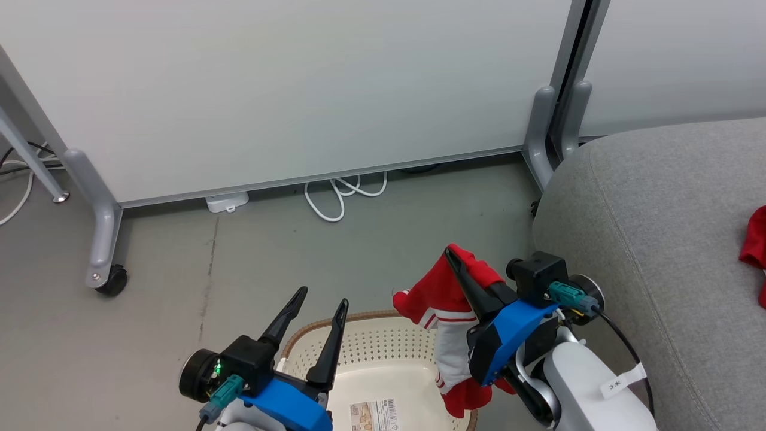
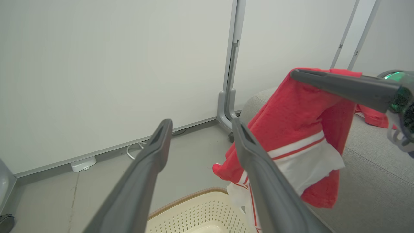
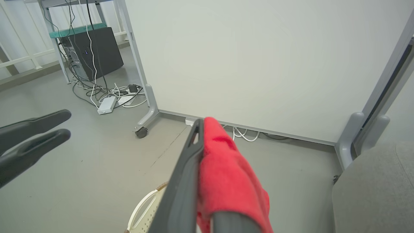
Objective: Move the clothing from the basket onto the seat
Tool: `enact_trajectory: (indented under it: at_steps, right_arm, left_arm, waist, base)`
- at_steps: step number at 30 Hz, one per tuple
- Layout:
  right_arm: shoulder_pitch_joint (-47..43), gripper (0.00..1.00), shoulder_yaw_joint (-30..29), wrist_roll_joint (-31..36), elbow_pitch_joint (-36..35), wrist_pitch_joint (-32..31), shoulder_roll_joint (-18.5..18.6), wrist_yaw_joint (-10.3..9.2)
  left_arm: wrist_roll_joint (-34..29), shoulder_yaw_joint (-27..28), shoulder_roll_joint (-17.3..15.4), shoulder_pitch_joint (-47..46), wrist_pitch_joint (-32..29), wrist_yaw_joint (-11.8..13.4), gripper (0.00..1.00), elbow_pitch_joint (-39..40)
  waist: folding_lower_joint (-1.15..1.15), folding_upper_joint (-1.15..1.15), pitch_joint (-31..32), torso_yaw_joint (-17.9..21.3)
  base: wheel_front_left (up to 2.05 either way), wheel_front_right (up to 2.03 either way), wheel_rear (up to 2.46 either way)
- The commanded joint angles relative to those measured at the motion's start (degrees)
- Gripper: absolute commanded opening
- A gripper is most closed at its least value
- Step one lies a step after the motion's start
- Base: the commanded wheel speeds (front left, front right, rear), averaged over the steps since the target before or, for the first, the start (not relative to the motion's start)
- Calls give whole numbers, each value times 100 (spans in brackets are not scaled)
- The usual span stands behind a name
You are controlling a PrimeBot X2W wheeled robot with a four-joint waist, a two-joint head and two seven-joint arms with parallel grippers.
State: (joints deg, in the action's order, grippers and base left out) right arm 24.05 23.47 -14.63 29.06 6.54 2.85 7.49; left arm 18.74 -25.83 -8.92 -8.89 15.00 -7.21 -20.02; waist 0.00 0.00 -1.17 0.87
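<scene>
My right gripper [image 1: 450, 250] is shut on a red and white piece of clothing [image 1: 446, 299], which hangs from its fingers above the right rim of the cream perforated basket [image 1: 359, 338]. The basket's visible bottom holds a barcode sticker [image 1: 374, 413]. My left gripper [image 1: 323, 296] stands open over the basket's left side with nothing between its fingers. To the right lies the grey seat [image 1: 658, 209], with another red garment [image 1: 755, 239] on it. In the left wrist view the hanging clothing [image 2: 300, 110] drapes beside the seat [image 2: 372, 168]. In the right wrist view red fabric [image 3: 226, 174] is pinched in my right gripper [image 3: 205, 124].
A white partition panel [image 1: 299, 90] on grey castor legs [image 1: 105, 239] stands behind the bare floor. White cables [image 1: 341, 194] and a power block [image 1: 227, 202] lie at its foot. A dark computer tower [image 3: 93, 51] with tangled cables sits far left.
</scene>
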Motion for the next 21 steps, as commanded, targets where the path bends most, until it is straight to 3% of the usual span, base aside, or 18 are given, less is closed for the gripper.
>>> enact_trajectory:
  at_steps: [1, 9, 21]
  right_arm:
    - [-87, 0, -20, 42, -34, -25, 7, 1]
    - [-99, 0, -44, 41, -105, -49, 8, 1]
    - [-125, 0, -72, 76, -203, -99, 8, 1]
  left_arm:
    - [-3, 38, -16, -4, 28, -45, 100, 22]
    - [6, 52, 13, 54, 28, -29, 100, -4]
    - [10, 124, 20, 43, 28, -28, 100, -18]
  waist:
    - [0, 0, -5, 12]
    - [0, 0, 2, 219]
    - [0, 0, -36, 986]
  base:
    - [0, 0, 0]
    - [0, 0, 0]
    - [0, 0, 0]
